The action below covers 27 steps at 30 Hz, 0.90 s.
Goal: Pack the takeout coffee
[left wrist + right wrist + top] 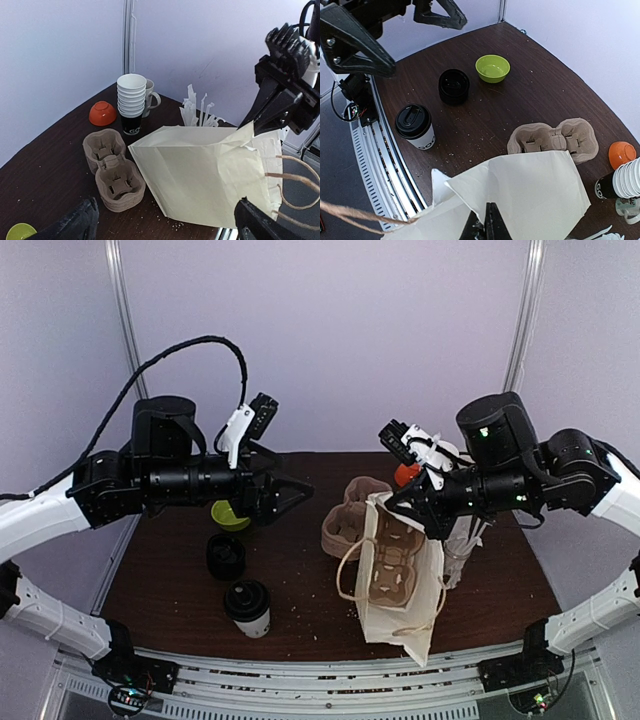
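Lidded coffee cup point(247, 607) stands on table point(300, 575) apart from paper bag point(402, 590), its rim apparently pinched in the closed right gripper point(490, 220); left gripper point(292, 497) hangs spread wide, gripping nothing.

the top view looks down from high behind the near edge of the table point(300, 615), taking in the whole tabletop. the left wrist view sits high above the table, looking slantwise down over the wood at the paper bag point(200, 175) in its lower right. the right wrist view looks steeply down from above the bag, whose rim fills its lower middle. all three share the bag and the pulp cup carriers point(345, 525); the lidded cup point(415, 127) appears only in the top view's lower left and the right wrist view's left.
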Available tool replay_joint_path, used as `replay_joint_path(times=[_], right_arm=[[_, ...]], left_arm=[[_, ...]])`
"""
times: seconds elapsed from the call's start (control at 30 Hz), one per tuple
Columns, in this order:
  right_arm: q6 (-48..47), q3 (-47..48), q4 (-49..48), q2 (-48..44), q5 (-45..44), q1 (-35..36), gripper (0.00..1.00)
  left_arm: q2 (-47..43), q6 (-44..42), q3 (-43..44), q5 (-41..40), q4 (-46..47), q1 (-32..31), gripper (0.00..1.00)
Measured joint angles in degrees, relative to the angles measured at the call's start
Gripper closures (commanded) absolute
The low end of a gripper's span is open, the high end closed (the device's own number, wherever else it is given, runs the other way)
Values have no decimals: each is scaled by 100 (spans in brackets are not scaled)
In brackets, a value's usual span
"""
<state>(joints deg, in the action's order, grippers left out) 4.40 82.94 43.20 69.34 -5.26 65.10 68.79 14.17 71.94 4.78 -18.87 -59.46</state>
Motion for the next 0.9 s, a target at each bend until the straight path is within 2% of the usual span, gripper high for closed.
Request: replay_joint_path(times=[0.17,0.47,0.77,0.9], right_arm=[[-105,260,232,17,-199,271,100],[-144,608,363,37,-485,341,100],[101,1569,46,221,-1202,286,100],[269,2031,-304,621,-1388,-96,100]], left_arm=[[-44,-61,-232,0,116,0,2],[-46,-87,-240,-103,221,0,2],[-629,-79,-297,-1176,439,0,1],[-942,-79,-317,-1674,695,0,2]])
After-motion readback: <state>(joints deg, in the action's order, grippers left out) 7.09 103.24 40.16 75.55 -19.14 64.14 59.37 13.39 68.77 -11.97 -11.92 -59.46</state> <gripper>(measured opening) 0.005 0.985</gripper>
